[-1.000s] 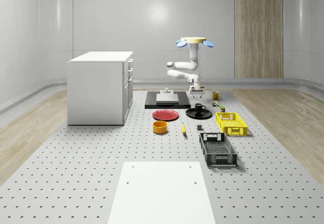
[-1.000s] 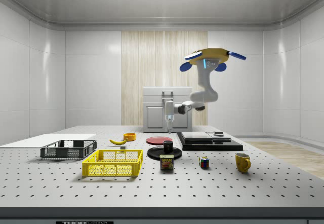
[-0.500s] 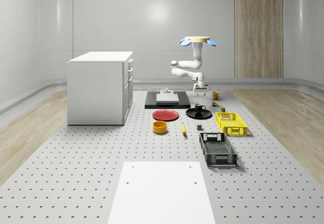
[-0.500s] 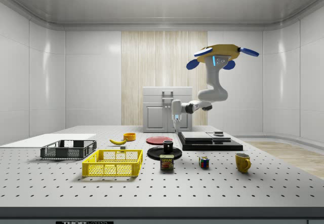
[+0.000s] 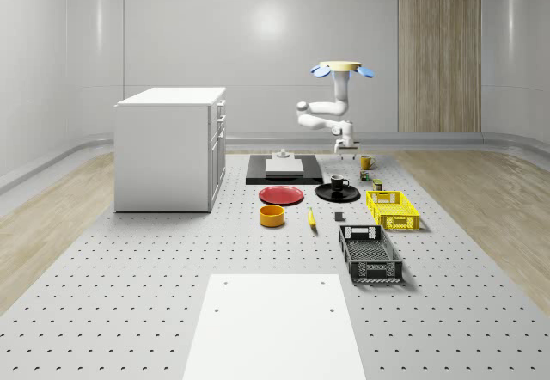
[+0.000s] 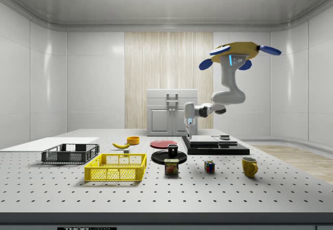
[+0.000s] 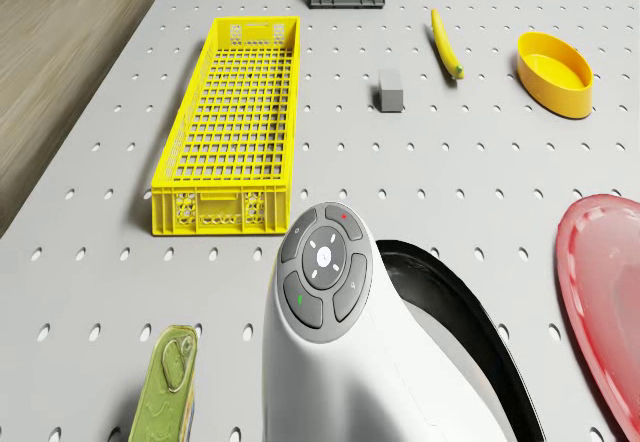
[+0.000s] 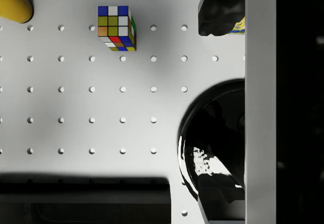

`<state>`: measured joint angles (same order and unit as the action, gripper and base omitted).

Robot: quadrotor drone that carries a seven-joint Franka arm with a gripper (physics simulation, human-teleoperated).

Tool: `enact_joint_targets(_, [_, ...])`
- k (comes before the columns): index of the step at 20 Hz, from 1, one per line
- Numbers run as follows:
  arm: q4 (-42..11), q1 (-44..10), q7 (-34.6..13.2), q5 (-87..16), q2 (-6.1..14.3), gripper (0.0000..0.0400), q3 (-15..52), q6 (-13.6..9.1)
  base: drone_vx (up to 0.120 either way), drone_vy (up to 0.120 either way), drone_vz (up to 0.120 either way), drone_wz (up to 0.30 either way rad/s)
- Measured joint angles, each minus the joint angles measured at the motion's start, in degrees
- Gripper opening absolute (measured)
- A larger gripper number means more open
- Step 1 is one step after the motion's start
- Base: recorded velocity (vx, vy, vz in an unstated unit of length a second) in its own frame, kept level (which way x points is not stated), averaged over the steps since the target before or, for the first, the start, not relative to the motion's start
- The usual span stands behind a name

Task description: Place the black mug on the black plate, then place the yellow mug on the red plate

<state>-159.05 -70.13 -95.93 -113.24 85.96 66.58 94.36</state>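
Shifted since 1.0 s ago toward the right of both the whole-scene view and the side view, drone (image 5: 342, 69) and arm together, while leaving every item on the table where it was. Now hovering high above the far part of the table, with the gripper (image 6: 188, 132) hanging low by the near edge of the black slab (image 6: 216, 148), off the table, and between the black plate (image 5: 325, 193) and the yellow mug (image 5: 366, 162). Cannot tell from any view how wide the gripper stands. Carrying nothing, as far as can be seen. Can count step 1 as done: black mug (image 6: 173, 150) upright on the black plate. Judging by that, heading for step 2. Yellow mug upright on the bare table, well apart from the red plate (image 5: 282, 195), with the puzzle cube (image 6: 209, 166) near it and a tin (image 6: 171, 166) further toward the side view's left. Expect a stiff, fairly light, glazed mug: smooth, so liable to slip or twist in a weak pinch, and likely to chip if dropped. Best to come straight down and pinch 1 wall of the rim, 1 pad inside and 1 outside, on the side away from the handle; cannot make out the handle's direction surely from here. Should lift well clear of the cube, the tin and the black mug on the way across to the red plate, then set down gently and level.
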Motion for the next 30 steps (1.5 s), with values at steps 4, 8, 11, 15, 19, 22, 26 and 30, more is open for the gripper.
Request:
enact_joint_targets(4, [-0.01, 0.04, 0.03, -0.04, -0.09, 0.04, -0.01, -0.08, -0.12, 0.12, 0.0, 0.0])
enact_joint_targets(8, [-0.02, 0.08, 0.06, -0.07, -0.17, 0.04, -0.02, -0.16, -0.12, 0.12, 0.0, 0.0])
enact_joint_targets(11, [-0.02, 0.1, 0.08, -0.1, -0.22, 0.04, -0.03, -0.21, -0.12, 0.12, 0.0, 0.0])
enact_joint_targets(15, [-0.03, 0.14, 0.1, -0.13, -0.3, 0.04, -0.03, -0.28, -0.12, 0.12, 0.0, 0.0])
enact_joint_targets(19, [-0.03, 0.17, 0.13, -0.16, -0.37, 0.04, -0.04, -0.35, -0.12, 0.12, 0.0, 0.0])
enact_joint_targets(22, [-0.04, 0.19, 0.14, -0.19, -0.42, 0.04, -0.05, -0.39, -0.12, 0.12, 0.0, 0.0])
enact_joint_targets(26, [-0.04, 0.22, 0.17, -0.22, -0.48, 0.04, -0.06, -0.45, -0.12, 0.01, 0.0, 0.0])
enact_joint_targets(30, [-0.04, 0.25, 0.19, -0.24, -0.54, 0.04, -0.06, -0.51, -0.12, 0.0, 0.0, 0.0])
